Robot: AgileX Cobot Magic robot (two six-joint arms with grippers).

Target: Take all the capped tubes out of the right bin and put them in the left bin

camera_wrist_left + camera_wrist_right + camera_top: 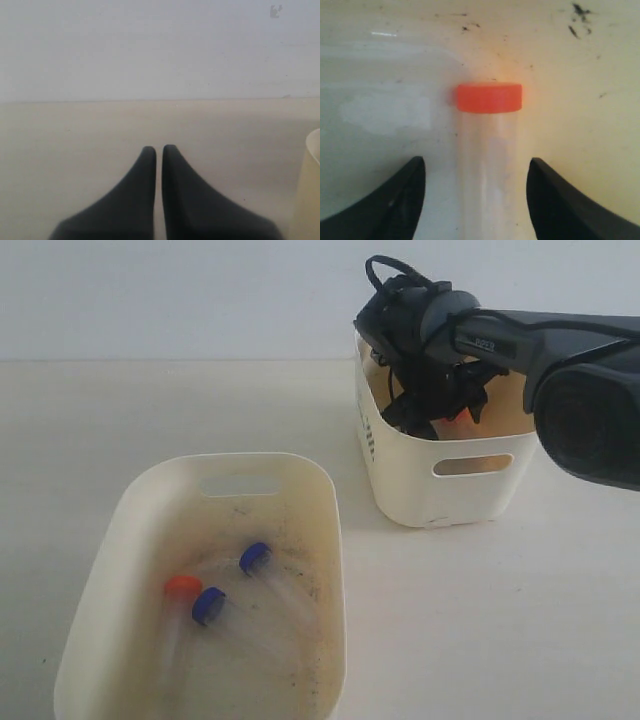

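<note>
So, the near speckled bin [336,570] holds one orange-cap tube [183,586] and two blue-cap tubes [208,605] [255,558]. Further back in the cleaner bin [470,498], the right claw [476,161] straddles another orange tube [489,97], spread wide, not touching. Left claw [159,148] is pinched together, empty.

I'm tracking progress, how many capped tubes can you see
4. In the left bin: a blue-capped tube, a second blue-capped tube, an orange-capped tube. In the right bin: another orange-capped tube under the open right gripper, which may hide more.

We see three capped tubes [255,558] (two blue, one orange) in the left bin [150,502]. The right gripper [440,412] is inside the right bin [440,498].
</note>
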